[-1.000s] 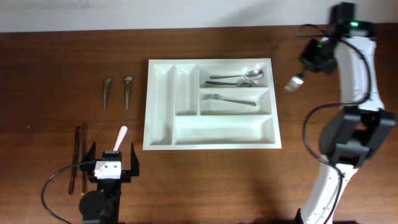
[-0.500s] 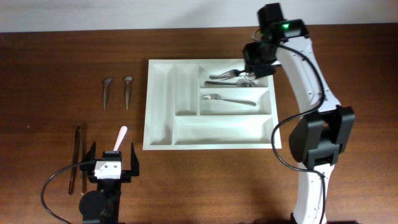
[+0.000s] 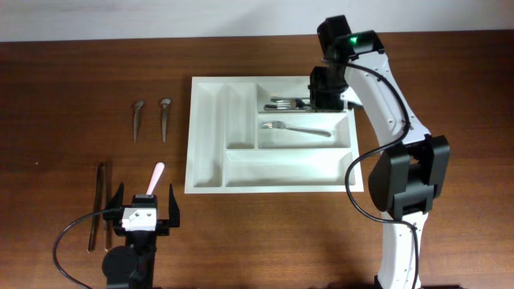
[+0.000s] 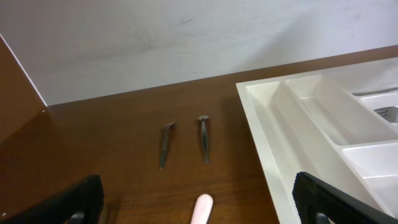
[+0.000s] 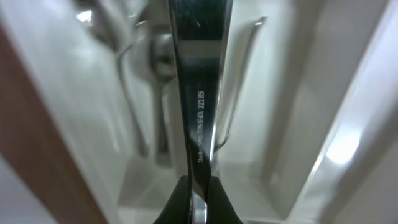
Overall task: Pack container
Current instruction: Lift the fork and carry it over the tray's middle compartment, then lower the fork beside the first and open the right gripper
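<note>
packing is partly done. container (image 3: 281, 170) lies flat at the middle of the table, long side across. its upper right compartment holds several steel pieces (image 3: 283, 103), overlapping so that their number cannot be told. the compartment below holds one fork (image 3: 295, 127). the two narrow upright compartments and the long bottom one are bare.

right gripper (image 3: 325, 95) hangs over the upper right compartment, fingers pinching a flat steel handle (image 5: 198, 93); this piece appears not yet let go. left gripper (image 3: 144, 201) sits near the front left of the table, fingers spread wide, holding nothing.

left to pack, in my judgement: a small spoon (image 3: 137, 119) and a second spoon (image 3: 165, 117) side by side left of the container, a pink-handled item (image 3: 156, 177) just ahead of the left gripper, and two thin dark sticks (image 3: 100, 207) beside it. roughly half the job remains.

not determinable: the working end of the held piece, which is outside the wrist view; whether that piece touches the compartment floor; the kind of the pink item, its near end covered by the gripper; what the sticks are.
</note>
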You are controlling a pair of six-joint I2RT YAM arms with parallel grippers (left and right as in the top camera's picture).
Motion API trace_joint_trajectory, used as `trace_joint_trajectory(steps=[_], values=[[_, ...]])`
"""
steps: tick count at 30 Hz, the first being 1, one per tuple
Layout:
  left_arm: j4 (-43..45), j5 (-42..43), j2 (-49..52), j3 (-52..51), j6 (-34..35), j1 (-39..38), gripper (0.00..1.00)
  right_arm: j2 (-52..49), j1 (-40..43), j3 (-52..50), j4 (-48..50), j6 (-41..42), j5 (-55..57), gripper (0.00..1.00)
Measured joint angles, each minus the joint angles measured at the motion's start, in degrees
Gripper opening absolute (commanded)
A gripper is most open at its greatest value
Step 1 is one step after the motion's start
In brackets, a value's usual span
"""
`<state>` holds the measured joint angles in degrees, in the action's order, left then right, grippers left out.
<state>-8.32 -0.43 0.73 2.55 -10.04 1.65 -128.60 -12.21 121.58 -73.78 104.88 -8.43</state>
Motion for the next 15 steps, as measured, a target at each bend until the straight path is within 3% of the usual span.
trace_joint_trajectory(steps=[15], values=[[0.0, 0.0, 0.0, 0.0, 0.0, 0.0, 0.99, 0.0, -3.5, -7.1, 1.8, 3.1, 1.5, 0.04]])
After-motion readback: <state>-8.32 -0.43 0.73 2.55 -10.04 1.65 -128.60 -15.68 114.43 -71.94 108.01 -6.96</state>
